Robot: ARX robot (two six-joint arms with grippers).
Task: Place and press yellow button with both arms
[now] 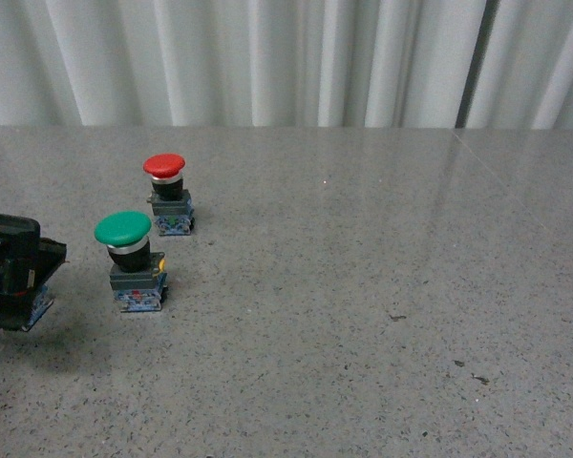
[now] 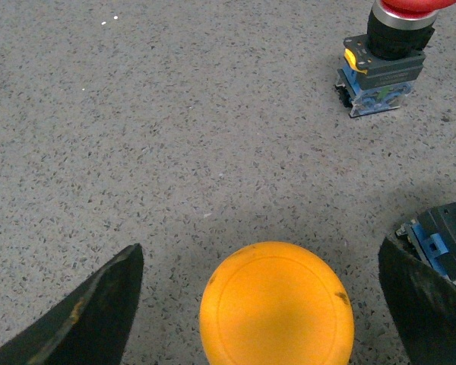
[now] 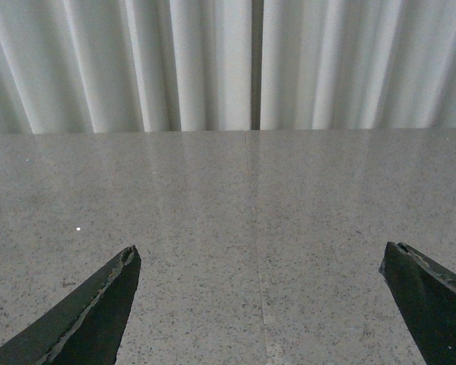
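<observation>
The yellow button [image 2: 277, 308] shows in the left wrist view as a round orange-yellow cap seen from above. It stands on the speckled table between the two fingers of my left gripper [image 2: 260, 251], which is open with a gap on each side of the cap. In the front view the left gripper [image 1: 11, 277] is a black box at the far left edge and hides the yellow cap. My right gripper [image 3: 258, 255] is open over bare tabletop with nothing between its fingers. The right arm is out of the front view.
A green-capped button [image 1: 124, 231] stands just right of the left gripper, its block [image 2: 445, 245] close to one finger. A red-capped button [image 1: 164, 167] stands behind it. A white curtain [image 1: 286, 57] hangs along the table's far edge.
</observation>
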